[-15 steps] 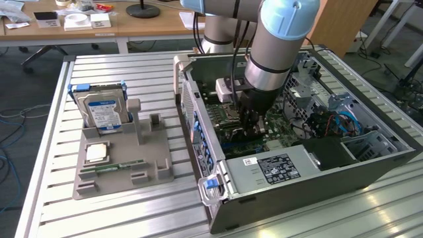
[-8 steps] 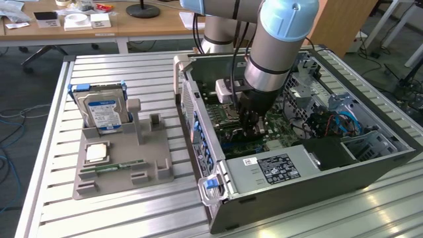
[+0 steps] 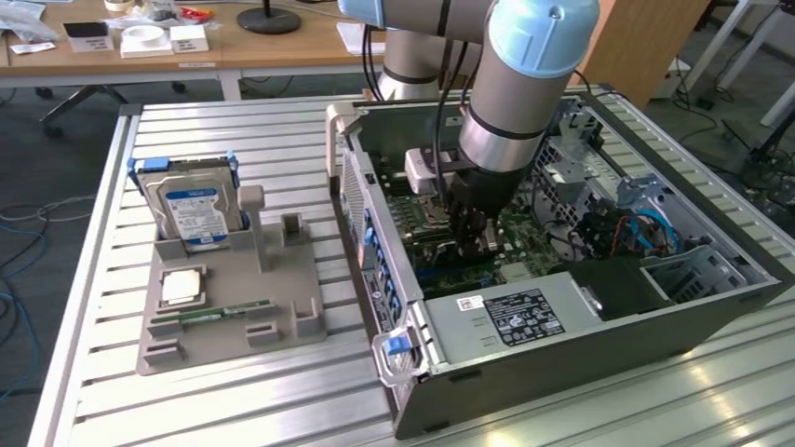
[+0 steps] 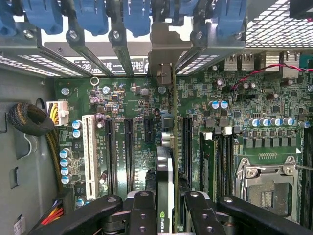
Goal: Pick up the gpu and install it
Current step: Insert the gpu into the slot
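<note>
My gripper reaches down into the open computer case, just above the motherboard. In the wrist view the gripper is shut on the gpu, a thin dark card seen edge-on between the two black fingers. The card stands upright over the motherboard, in line with the black expansion slots. Its silver end bracket sits at the rear slot openings, between the blue latches. Whether its edge is seated in a slot is hidden.
A grey holder tray at the exterior view's left carries a hard drive with a blue label, a CPU and a green RAM stick. Inside the case are the power supply, cables and an empty CPU socket.
</note>
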